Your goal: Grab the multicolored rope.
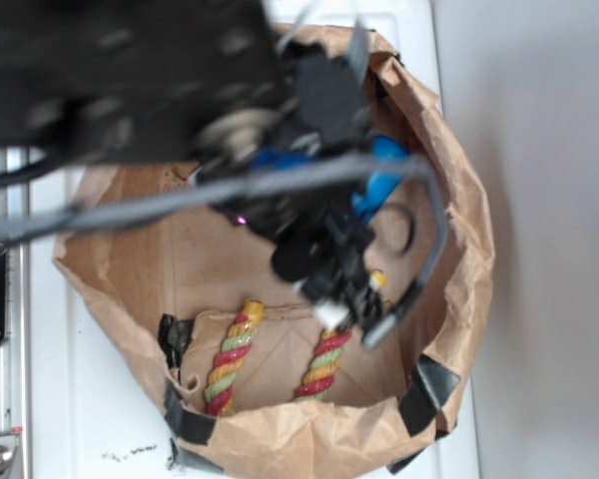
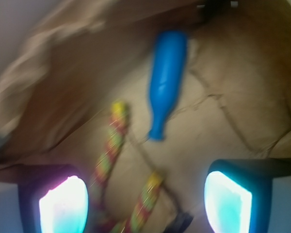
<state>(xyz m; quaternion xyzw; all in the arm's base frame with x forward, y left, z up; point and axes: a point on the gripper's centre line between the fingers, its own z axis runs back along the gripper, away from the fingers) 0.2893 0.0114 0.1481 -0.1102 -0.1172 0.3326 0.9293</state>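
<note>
I'm looking at a brown paper bag with its rim rolled down, black tape patches on the lower edge, sitting on a white surface. My arm fills the upper left and centre of the exterior frame, blurred, with a grey cable running across it. The gripper hangs inside the bag, right of centre.

In the wrist view the two fingers glow at the bottom corners of the frame, one lower left, one lower right, wide apart with nothing between the pads. Jaws are spread and holding nothing.

The multicolored rope lies on the bag floor, red, yellow and green twist. In the exterior view two arms of it show in the lower middle, left one clear, right one partly covered by the gripper. In the wrist view the rope runs from centre down to the bottom edge, its two arms sitting between the fingers, closer to the left one. Whether the fingertips touch it, I can't tell; the frame is too blurred.

A blue bottle-shaped toy lies upper centre in the wrist view, neck pointing down, apart from the rope ends.
</note>
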